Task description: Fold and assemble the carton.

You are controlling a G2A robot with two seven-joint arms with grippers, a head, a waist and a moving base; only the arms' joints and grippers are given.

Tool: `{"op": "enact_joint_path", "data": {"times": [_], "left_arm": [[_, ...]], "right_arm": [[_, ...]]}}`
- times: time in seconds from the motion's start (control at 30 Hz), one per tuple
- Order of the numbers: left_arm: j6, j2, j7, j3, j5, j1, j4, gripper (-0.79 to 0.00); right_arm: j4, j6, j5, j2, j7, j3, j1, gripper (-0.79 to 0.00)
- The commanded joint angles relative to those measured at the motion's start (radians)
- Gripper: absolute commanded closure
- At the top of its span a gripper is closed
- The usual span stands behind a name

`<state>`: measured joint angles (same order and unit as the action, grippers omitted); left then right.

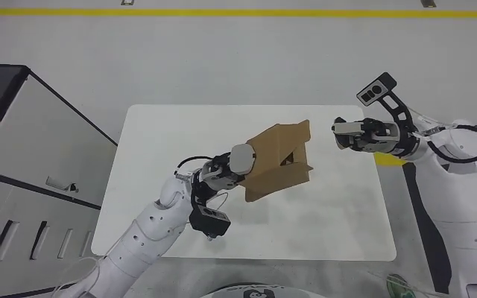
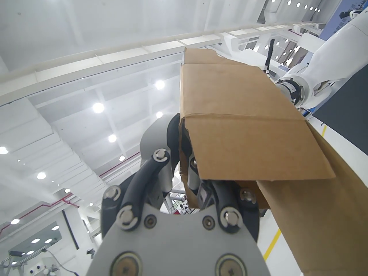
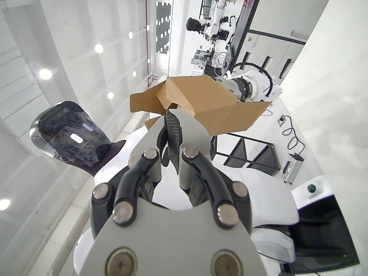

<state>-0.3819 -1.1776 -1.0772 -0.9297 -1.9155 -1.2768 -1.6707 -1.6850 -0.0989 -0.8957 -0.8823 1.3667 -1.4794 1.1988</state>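
Observation:
A brown cardboard carton (image 1: 277, 160) is held above the middle of the white table (image 1: 149, 149), partly unfolded with flaps sticking out. My left gripper (image 1: 242, 160) is shut on the carton's near-left edge; in the left wrist view the cardboard (image 2: 244, 133) sits clamped between the gripper's fingers (image 2: 169, 142). My right gripper (image 1: 343, 128) hovers to the right of the carton, apart from it, shut with nothing in it. In the right wrist view the right gripper's black pads (image 3: 172, 136) are pressed together, and the carton (image 3: 201, 101) hangs beyond them.
A grey cabinet (image 1: 37, 141) stands left of the table. A yellow line (image 1: 238, 12) runs across the floor at the back. Bare table surface lies right of and in front of the carton.

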Motion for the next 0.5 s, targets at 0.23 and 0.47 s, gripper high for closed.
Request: {"op": "enact_joint_path", "data": {"times": [0.23, 0.47], "left_arm": [[-0.011, -0.004, -0.008, -0.002, 0.0, 0.003, 0.01, 0.0], [-0.03, -0.007, 0.003, -0.011, 0.004, -0.013, 0.008, 0.0]], "right_arm": [[-0.014, -0.001, 0.01, 0.001, 0.005, -0.005, -0.003, 0.0], [-0.014, -0.001, 0.01, 0.001, 0.005, -0.005, -0.003, 0.0]]}}
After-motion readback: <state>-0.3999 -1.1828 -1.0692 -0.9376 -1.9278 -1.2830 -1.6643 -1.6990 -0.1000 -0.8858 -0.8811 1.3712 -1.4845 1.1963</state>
